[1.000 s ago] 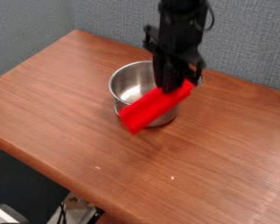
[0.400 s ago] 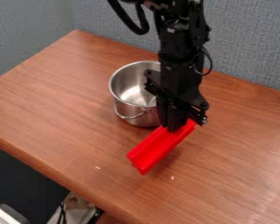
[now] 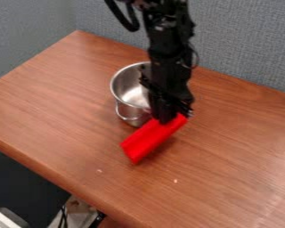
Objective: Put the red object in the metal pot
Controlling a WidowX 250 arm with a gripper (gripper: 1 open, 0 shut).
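Note:
The red object (image 3: pixel 152 139) is a bright red bar, tilted, its upper right end pinched in my gripper (image 3: pixel 173 116), which is shut on it. Its lower left end reaches down toward the tabletop in front of the pot; I cannot tell if it touches the wood. The metal pot (image 3: pixel 132 90) is shiny and round, standing upright just left of and behind the gripper. The black arm comes down from the top of the view and hides the pot's right rim.
The brown wooden table (image 3: pixel 61 98) has its front edge running diagonally at the lower left, with a drop to the floor beyond. A grey wall stands behind. Bare wood lies to the right and in front of the pot.
The gripper carried the red bar from the pot's front rim down and right, then shifted back left and slightly up. The bar has stayed gripped throughout.

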